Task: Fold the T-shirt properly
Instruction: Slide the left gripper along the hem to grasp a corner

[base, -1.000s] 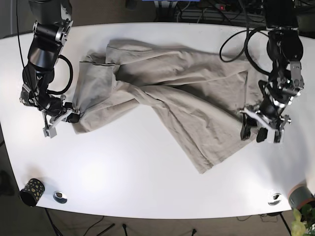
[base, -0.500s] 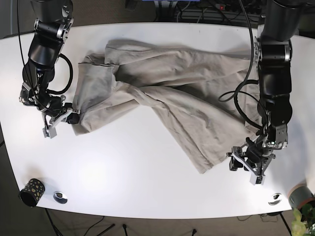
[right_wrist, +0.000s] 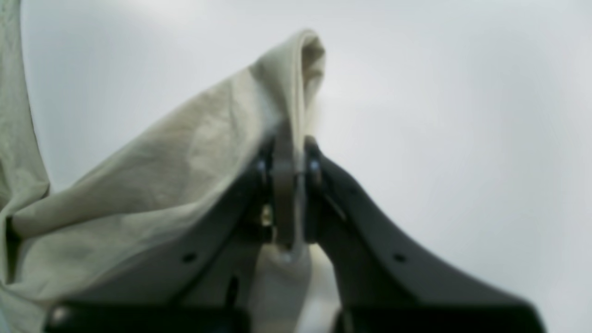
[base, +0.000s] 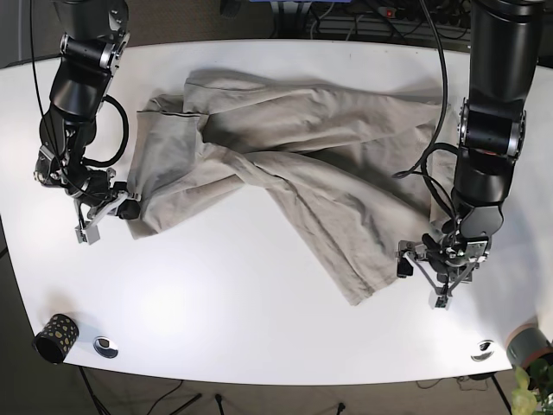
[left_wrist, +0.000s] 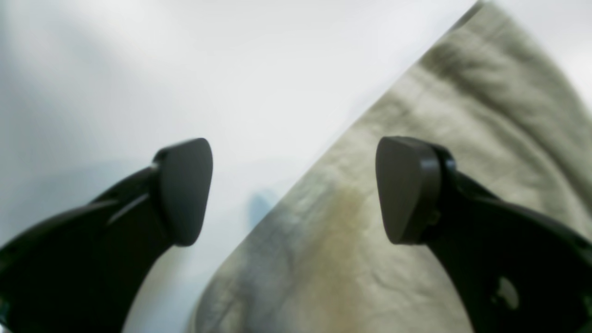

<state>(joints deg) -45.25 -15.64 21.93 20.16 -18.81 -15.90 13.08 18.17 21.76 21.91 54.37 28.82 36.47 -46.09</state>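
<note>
**T-shirt (base: 294,164) spread crumpled across the white worktop (base: 216,294), one pincer at each side.**
At 9 o'clock the right pincer (right_wrist: 289,185) is clamped tight on a raised fold of the shirt's edge. At 4 o'clock the left pincer (left_wrist: 293,189) stands wide apart and empty, straddling the hem. Risk: should it close with one fingertip (left_wrist: 185,189) off the cloth, it may catch only a thin edge, which could slip free and leave the fold skewed.

Left gripper (base: 421,278) moved to T-shirt (base: 346,207) hem.
</note>
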